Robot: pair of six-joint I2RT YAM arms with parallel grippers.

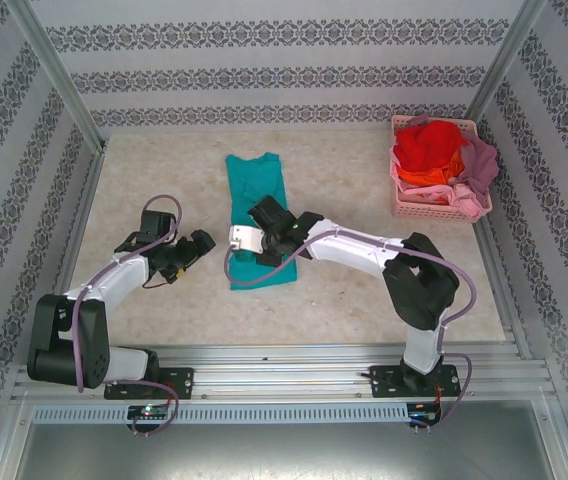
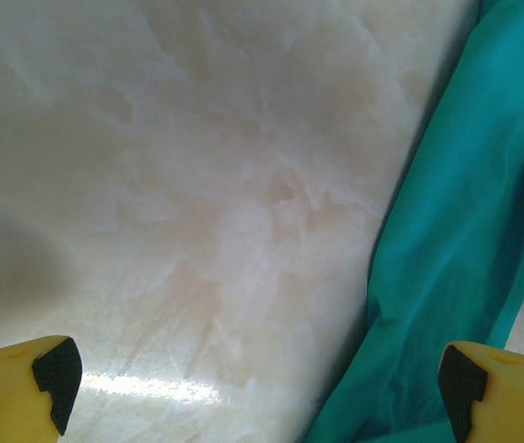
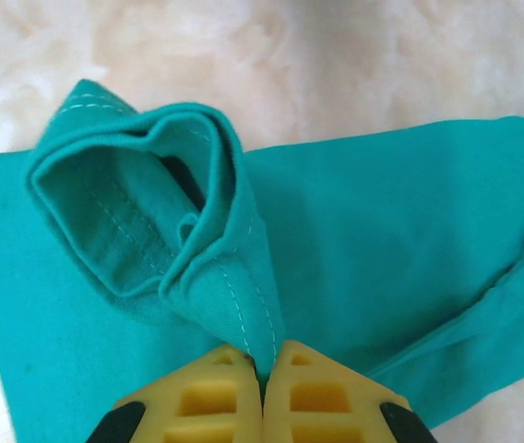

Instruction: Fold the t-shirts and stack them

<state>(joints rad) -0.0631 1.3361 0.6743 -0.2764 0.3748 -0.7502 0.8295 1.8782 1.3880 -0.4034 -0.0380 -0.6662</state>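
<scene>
The teal t-shirt [image 1: 255,192] lies in a long narrow strip at the table's middle. My right gripper [image 3: 263,369] is shut on its stitched hem [image 3: 230,277], which bunches up in a loose roll over the flat cloth [image 3: 382,240]; from above this gripper [image 1: 261,218] sits over the strip's middle. My left gripper [image 1: 200,245] is open just left of the strip, low over bare table, its yellow fingers [image 2: 22,378] wide apart, the teal edge [image 2: 465,231] to its right. Red [image 1: 427,145], orange [image 1: 426,180] and mauve-pink [image 1: 474,170] shirts are heaped at the back right.
The heaped shirts fill a pink lattice basket [image 1: 419,207] by the right wall. Patterned walls and metal posts ring the marble table [image 1: 154,170]. Bare surface lies left of the teal strip and in front of it.
</scene>
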